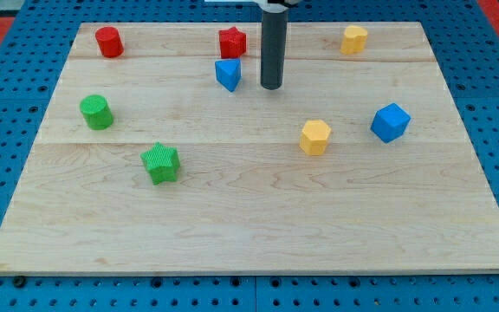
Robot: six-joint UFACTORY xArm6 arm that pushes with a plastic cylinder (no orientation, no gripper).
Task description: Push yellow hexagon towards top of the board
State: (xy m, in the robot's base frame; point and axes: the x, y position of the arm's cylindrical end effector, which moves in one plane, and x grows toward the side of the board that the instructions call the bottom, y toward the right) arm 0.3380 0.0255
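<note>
We see our rod cut off by the view's top edge, so the arm above it is out of sight; only the dark shaft and a pale collar show. My tip [271, 87] rests on the wooden board [249, 234], near the top edge and about midway across. It is a bare rod with nothing to spread or pinch, and it touches no block.

The blue triangular block [228, 74] sits just beside the tip on the view's left, with a clear gap between them. The red star [232, 42] lies just above that block, close to the top edge.

The yellow hexagon [315, 137] sits right of centre, well apart from the tip, below it and toward the view's right. A blue cube [391, 122] lies near it, toward the right edge. A second yellow block [354, 39], its shape hard to make out, lies near the top right corner.

Red cylinder [108, 42]: top left corner. Green cylinder [96, 112]: near left edge. Green star [161, 163]: left of centre.

No containers on the board.
</note>
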